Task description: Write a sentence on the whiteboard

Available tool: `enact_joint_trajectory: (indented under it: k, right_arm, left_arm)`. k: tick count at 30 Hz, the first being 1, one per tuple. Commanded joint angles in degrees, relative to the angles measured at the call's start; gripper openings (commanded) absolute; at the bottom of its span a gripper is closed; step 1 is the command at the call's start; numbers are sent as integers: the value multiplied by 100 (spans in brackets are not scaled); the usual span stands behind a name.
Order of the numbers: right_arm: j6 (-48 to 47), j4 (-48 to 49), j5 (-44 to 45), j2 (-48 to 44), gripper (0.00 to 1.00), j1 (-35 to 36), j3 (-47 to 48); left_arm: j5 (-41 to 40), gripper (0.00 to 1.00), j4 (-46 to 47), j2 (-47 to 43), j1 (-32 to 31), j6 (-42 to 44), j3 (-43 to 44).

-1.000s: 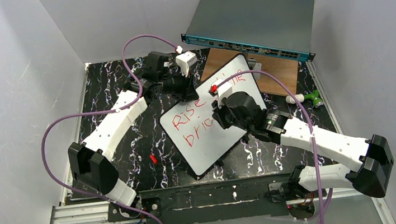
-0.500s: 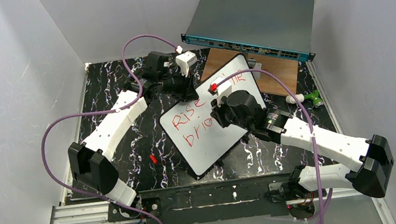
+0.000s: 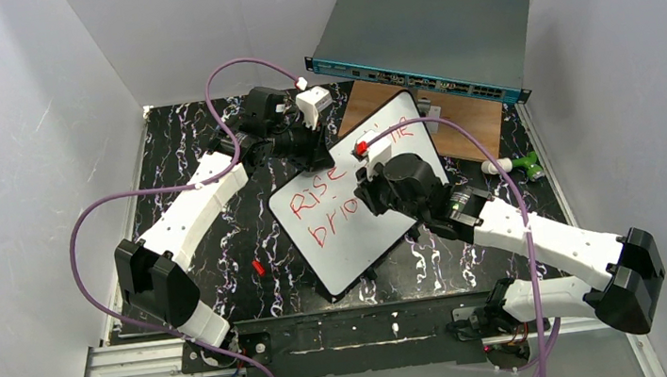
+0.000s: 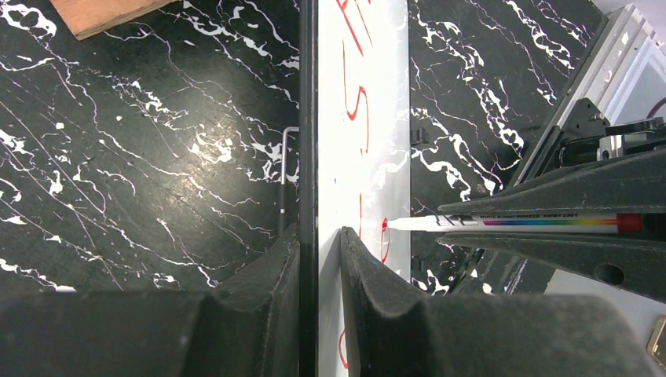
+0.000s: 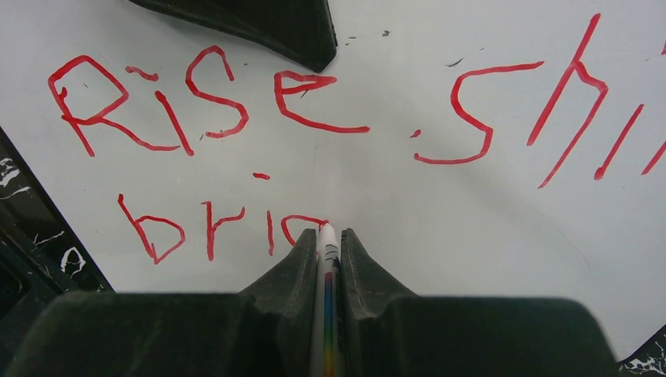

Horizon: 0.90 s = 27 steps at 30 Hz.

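Observation:
The whiteboard (image 3: pixel 354 234) lies tilted on the black marble table, its far corner over a wooden board. My left gripper (image 3: pixel 318 155) is shut on the whiteboard's upper left edge (image 4: pixel 308 157), one finger (image 4: pixel 259 290) under it and one on its face. My right gripper (image 5: pixel 323 236) is shut on a white marker (image 5: pixel 327 259) whose red tip touches the whiteboard (image 5: pixel 440 236). The sentence (image 5: pixel 259 110) reads "Rise shi..." on the first line, with "bri" and a part-drawn round letter (image 5: pixel 302 224) below. The marker (image 4: pixel 534 223) also shows in the left wrist view, its tip on a red loop.
A grey metal box with a teal front (image 3: pixel 427 40) stands at the back, and a wooden board (image 3: pixel 464 121) lies before it. A green and white object (image 3: pixel 517 166) sits right of the whiteboard. A small red piece (image 3: pixel 258 266) lies on the table at the left.
The right gripper and marker have shifted slightly over the second line of writing. The left arm and the whiteboard have not moved.

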Motion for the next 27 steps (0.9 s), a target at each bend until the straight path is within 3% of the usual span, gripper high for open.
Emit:
enact_joint_trajectory:
  k: [1,27]
  right_arm:
    - [14,126,111,-3,1,-27,-212]
    - [317,-124,-344,-150,1,-18,-551]
  left_arm:
    - [117,0,21,-124,-77,235,25]
    - [95,0,17,-116,-79,247,22]
